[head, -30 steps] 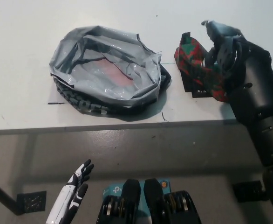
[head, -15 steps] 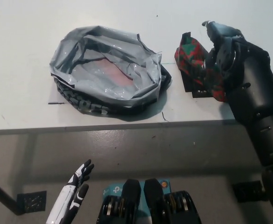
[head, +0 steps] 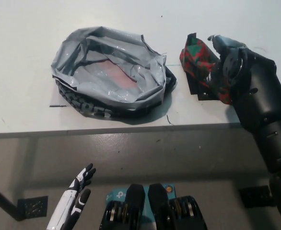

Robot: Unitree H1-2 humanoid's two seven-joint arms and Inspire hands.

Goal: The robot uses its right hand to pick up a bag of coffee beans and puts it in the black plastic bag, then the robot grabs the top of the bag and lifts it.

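Note:
The coffee bean bag (head: 198,57), patterned red and green, lies on the white table (head: 25,96) at the right. My black right hand (head: 229,57) rests against its right side and covers that part, but does not hold the bag. The black plastic bag (head: 109,74), with a grey glossy lining, sits crumpled and wide open at the table's middle, left of the coffee bag. My white left hand (head: 76,199) hangs open below the table edge at the lower left.
The table's front edge (head: 131,129) runs across the middle of the picture, with grey floor below it. A dark square mark (head: 32,207) lies on the floor at the lower left, another (head: 258,196) at the lower right.
My right arm has shifted slightly down and turned at the wrist against the coffee bag. The coffee bag, the plastic bag and my left hand have stayed where they were.

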